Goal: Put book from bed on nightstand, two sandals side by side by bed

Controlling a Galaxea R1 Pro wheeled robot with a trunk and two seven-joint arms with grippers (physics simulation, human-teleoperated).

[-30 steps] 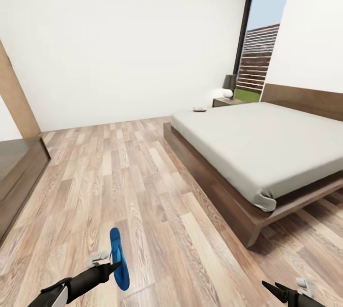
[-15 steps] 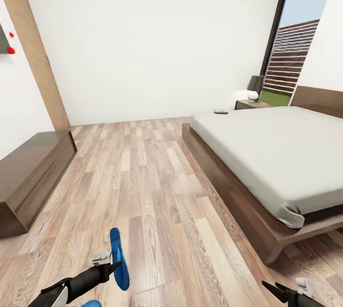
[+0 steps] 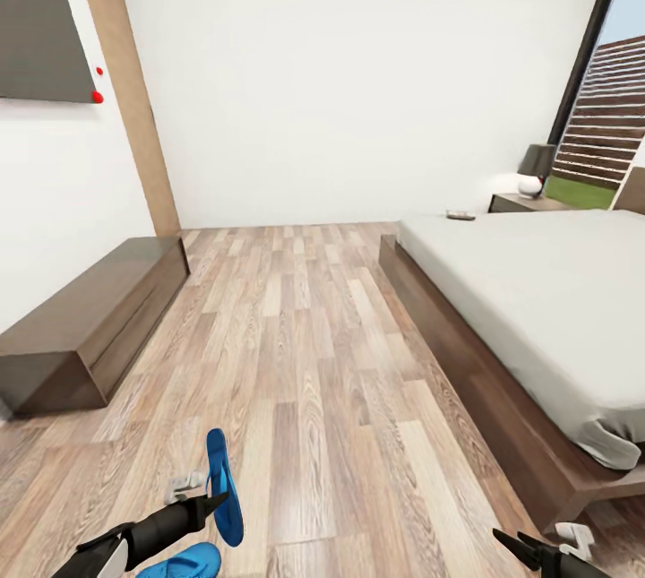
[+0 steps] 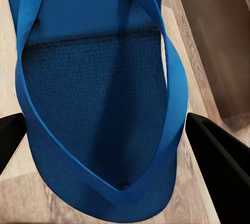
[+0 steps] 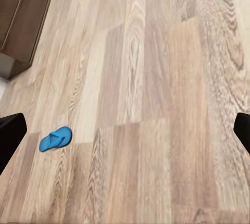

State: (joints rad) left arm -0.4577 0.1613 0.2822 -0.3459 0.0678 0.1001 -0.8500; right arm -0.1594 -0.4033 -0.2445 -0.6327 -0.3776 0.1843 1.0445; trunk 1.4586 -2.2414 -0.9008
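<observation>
My left gripper (image 3: 218, 500) is shut on a bright blue sandal (image 3: 224, 487), held on edge low over the wood floor. In the left wrist view that sandal (image 4: 99, 94) and its thong straps sit between the two black fingers (image 4: 219, 153). The other sandal (image 3: 185, 563) lies flat on the floor just below it, and it is small in the right wrist view (image 5: 54, 139). My right gripper (image 3: 517, 545) hangs open and empty. The bed (image 3: 546, 291) stretches along the right. The book (image 3: 460, 215) lies on its far corner, beside the nightstand (image 3: 518, 202).
A low dark-brown dresser (image 3: 85, 318) stands along the left wall, under a dark wall panel (image 3: 40, 18). A lamp (image 3: 537, 168) sits on the nightstand beside the tall window (image 3: 605, 112). Open plank floor (image 3: 305, 336) runs between dresser and bed.
The camera has swung left: the bed slid toward the view's right, and the dresser and wall panel came in. The second sandal now shows at the lower edge. Both arms hold their pose.
</observation>
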